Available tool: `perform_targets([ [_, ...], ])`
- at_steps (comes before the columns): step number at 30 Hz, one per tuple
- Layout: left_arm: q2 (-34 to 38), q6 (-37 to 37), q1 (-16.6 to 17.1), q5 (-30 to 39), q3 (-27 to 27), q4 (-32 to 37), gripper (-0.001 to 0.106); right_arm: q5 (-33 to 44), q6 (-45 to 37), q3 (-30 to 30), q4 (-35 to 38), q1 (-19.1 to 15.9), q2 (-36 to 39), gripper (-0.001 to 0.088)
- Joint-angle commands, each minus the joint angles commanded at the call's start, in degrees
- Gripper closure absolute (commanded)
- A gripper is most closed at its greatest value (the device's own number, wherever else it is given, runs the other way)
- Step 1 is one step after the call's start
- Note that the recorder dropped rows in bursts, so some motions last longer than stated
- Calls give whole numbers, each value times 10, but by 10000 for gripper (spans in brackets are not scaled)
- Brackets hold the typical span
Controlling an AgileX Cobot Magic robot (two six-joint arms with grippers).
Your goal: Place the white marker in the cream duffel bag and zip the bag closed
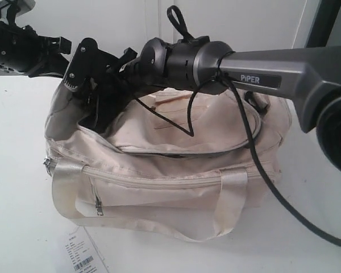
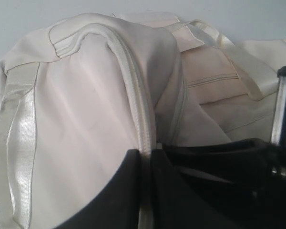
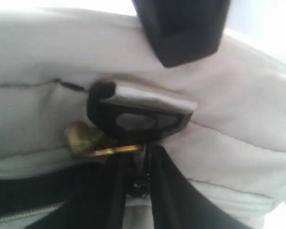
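The cream duffel bag (image 1: 176, 187) lies on the white table (image 1: 17, 227), its curved top zipper showing a dark gap (image 1: 176, 152). The white marker is out of view. My right arm reaches across the bag to its left end. There my right gripper (image 1: 94, 116) (image 3: 142, 162) is shut on the dark zipper pull (image 3: 139, 186), beside a black buckle (image 3: 138, 117) and a gold ring (image 3: 86, 140). My left gripper (image 1: 61, 50) (image 2: 147, 157) is at the same end. It is shut on the bag's zipper edge (image 2: 138, 105) and holds the fabric up.
A white paper tag with a barcode (image 1: 82, 259) lies on the table in front of the bag. The right arm's black cable (image 1: 261, 170) hangs over the bag's right side. A looped strap handle (image 1: 159, 222) droops down the bag's front.
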Motion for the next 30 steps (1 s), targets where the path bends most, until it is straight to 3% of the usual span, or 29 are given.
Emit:
perform_targets([
  [17,0,9,0,-2,0,0,1053,112,24,0,-1,-1,-29,868],
  [25,0,9,0,-9,0,0,1053,176,-105,0,40,-1,-49,868],
  [30,0,9,0,-10,0,0,1053,176,-140,0,43,-1,-50,868],
])
